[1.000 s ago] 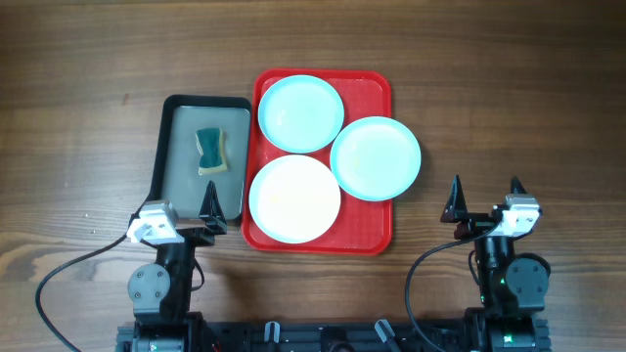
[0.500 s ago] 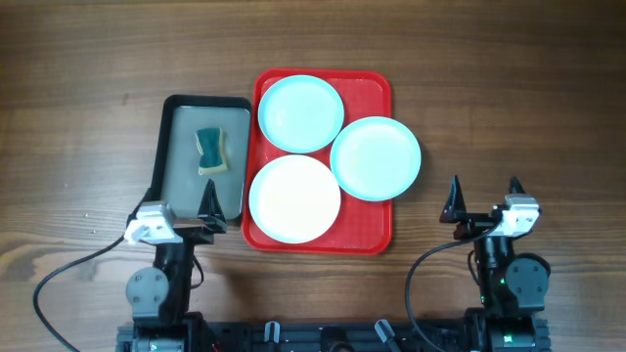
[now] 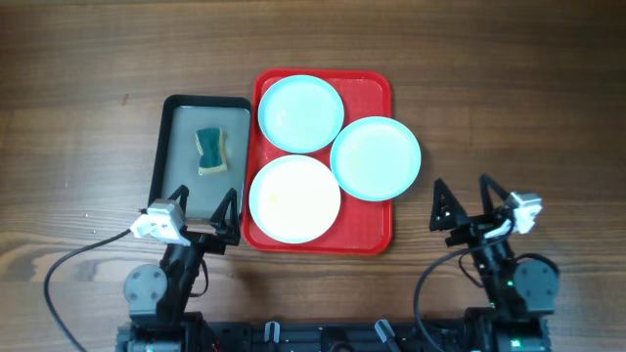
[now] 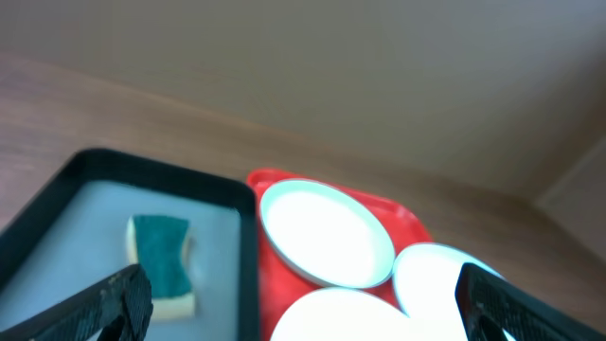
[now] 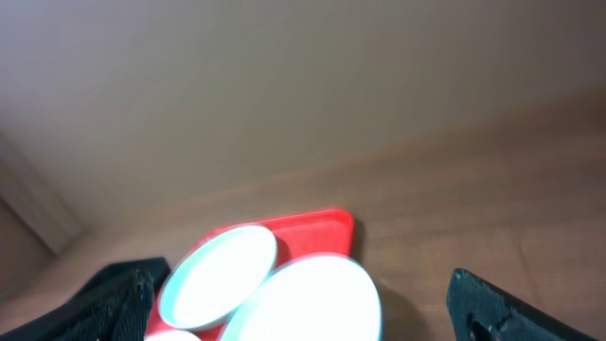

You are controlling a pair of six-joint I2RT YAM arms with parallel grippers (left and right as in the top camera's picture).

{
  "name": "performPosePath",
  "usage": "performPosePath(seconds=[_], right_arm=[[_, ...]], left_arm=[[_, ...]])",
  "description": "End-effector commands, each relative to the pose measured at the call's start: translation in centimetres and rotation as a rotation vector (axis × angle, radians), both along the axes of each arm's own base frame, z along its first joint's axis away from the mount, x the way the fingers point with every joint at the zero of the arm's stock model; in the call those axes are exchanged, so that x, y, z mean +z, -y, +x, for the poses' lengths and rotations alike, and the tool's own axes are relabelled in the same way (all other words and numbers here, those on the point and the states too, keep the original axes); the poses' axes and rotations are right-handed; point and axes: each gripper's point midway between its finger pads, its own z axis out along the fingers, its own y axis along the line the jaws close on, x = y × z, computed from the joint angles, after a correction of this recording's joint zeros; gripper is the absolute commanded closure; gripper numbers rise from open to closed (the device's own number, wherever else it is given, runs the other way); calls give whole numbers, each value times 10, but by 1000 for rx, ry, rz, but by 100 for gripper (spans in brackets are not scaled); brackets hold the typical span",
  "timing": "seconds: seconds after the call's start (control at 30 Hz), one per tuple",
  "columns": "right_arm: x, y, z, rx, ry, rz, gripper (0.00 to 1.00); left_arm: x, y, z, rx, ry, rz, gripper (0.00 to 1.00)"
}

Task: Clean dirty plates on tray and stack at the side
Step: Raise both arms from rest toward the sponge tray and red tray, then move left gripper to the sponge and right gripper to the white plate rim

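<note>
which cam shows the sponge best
The overhead view: the sponge lies whole and sharp in the black tray. The left wrist view shows the sponge blurred, from a low angle. The right wrist view does not show it.

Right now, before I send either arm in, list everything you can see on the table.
Rectangular plastic tray: one, red, table centre.
Round glossy plates: three on the red tray; whiter in front, mint-blue at back, mint-blue overhanging its right rim.
Smaller tray: one, black with grey inside, left of the red one.
Sponge: one, green and yellow, in the black tray.
Wooden table: one, brown.
Left gripper: open, near black tray's front.
Right gripper: open, right of the red tray.
</note>
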Motion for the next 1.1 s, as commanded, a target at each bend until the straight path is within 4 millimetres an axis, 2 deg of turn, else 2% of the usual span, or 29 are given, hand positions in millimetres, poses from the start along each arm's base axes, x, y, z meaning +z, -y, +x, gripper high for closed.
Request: performPosePath(seconds=[0.0, 0.03, 0.07, 0.23, 0.33, 0.43, 0.5, 0.57, 0.63, 0.67, 0.7, 0.73, 0.77, 0.8, 0.83, 0.87, 0.93, 1.03, 1.07], right_arm=[[81, -5, -8, 34, 95, -31, 0], [91, -5, -6, 35, 75, -32, 0], [110, -6, 1, 40, 23, -32, 1], [149, -15, 28, 109, -182, -113, 0], [155, -20, 44, 160, -385, -137, 0], [142, -20, 59, 202, -640, -177, 0], [128, -20, 69, 223, -775, -174, 0], [114, -28, 84, 262, -868, -110, 0], [101, -41, 90, 350, -912, -74, 0], [94, -45, 91, 373, -945, -50, 2], [86, -50, 92, 401, -984, -26, 16], [78, -53, 91, 413, -1019, -24, 23], [68, -54, 90, 409, -1063, -39, 29], [62, -55, 89, 403, -1087, -55, 32], [46, -60, 84, 395, -1140, -107, 42], [39, -65, 81, 401, -1162, -135, 50], [21, -82, 69, 436, -1203, -202, 62], [-7, -108, 49, 502, -1256, -278, 63], [-29, -118, 37, 499, -1307, -299, 59]], left_arm=[[79, 2, -14, -12, 81, -32, 0], [93, 1, -16, -7, 68, -31, 0], [119, 0, -16, 0, 13, -22, 0], [161, -4, 4, 3, -247, 75, 0], [172, -8, 26, -1, -465, 110, 0], [177, -8, 53, -11, -627, 103, 0], [175, -8, 68, -10, -686, 92, 0], [162, -8, 82, -16, -740, 88, 0], [148, -12, 92, -3, -786, 101, 0], [142, -16, 95, 17, -805, 112, 0], [135, -22, 98, 51, -832, 132, 4], [129, -29, 100, 82, -851, 152, 19], [123, -36, 102, 120, -872, 176, 40], [120, -40, 103, 141, -887, 184, 54], [109, -48, 105, 200, -934, 180, 68], [103, -51, 105, 220, -958, 179, 71], [88, -53, 106, 225, -1013, 190, 71], [63, -53, 107, 218, -1093, 198, 66], [49, -53, 106, 214, -1137, 203, 63]])
